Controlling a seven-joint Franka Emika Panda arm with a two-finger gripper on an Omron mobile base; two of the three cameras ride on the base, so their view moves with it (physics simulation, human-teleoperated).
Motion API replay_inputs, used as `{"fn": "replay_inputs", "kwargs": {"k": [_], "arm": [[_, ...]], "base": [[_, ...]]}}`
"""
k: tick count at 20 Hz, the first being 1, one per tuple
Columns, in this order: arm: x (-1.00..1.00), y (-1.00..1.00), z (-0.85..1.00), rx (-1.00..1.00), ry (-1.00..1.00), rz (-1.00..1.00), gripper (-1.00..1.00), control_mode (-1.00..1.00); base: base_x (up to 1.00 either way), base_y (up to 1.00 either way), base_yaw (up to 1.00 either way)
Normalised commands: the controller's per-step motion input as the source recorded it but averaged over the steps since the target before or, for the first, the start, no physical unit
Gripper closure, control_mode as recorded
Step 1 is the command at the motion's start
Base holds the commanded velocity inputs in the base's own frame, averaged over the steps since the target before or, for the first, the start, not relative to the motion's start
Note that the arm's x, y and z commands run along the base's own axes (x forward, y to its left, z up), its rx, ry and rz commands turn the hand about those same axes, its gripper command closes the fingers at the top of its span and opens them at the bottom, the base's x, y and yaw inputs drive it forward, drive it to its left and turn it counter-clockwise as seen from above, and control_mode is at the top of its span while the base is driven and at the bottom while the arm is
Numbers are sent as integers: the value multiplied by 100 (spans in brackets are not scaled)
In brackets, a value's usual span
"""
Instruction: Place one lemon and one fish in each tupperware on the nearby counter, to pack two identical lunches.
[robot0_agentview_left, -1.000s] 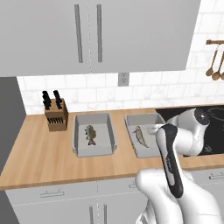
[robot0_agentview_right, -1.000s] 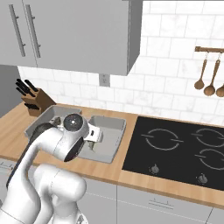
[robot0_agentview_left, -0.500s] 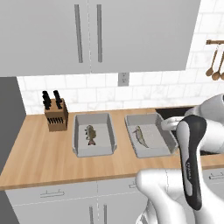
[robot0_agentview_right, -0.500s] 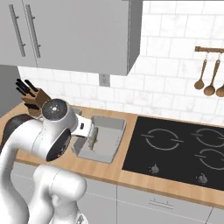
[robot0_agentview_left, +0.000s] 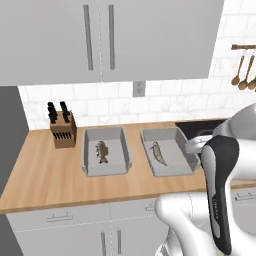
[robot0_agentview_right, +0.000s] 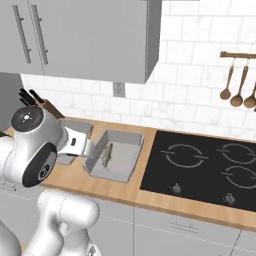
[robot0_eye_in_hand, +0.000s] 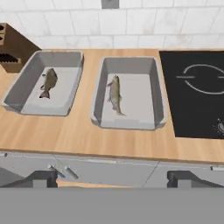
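Pincer (robot0_eye_in_hand: 112, 177) drew back, spread and empty; each tub (robot0_eye_in_hand: 47, 83) (robot0_eye_in_hand: 128, 93) held a fish (robot0_eye_in_hand: 115, 94), lemons pending.

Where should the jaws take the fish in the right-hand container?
Probably across the middle of the fish, coming straight down from above. It lies flat and lengthwise on the floor of the container, so its narrow width suits the jaws and the walls block a sideways approach.

Two grey tubs, left tub (robot0_agentview_left: 106, 151) and right tub (robot0_agentview_left: 170, 151), sit on one wooden counter (robot0_agentview_left: 45, 175). Each holds one fish: left fish (robot0_eye_in_hand: 48, 82), right fish (robot0_eye_in_hand: 115, 94). One knife block (robot0_agentview_left: 62, 131), one cooktop (robot0_agentview_right: 207, 167), three hanging spoons (robot0_agentview_right: 240, 89).
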Motion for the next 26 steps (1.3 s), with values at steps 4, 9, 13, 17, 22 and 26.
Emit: {"fn": "replay_inputs", "kwargs": {"k": [4,9,13,17,22,26], "arm": [[0,0,0,0,0,0,-100,100],[0,0,0,0,0,0,-100,100],[0,0,0,0,0,0,-100,100],[0,0,0,0,0,0,-100,100],[0,0,0,0,0,0,-100,100],[0,0,0,0,0,0,-100,100]], "base": [[-64,1,-8],[-87,13,0],[-100,22,0],[-100,25,0],[-96,88,10],[-19,100,55]]}}
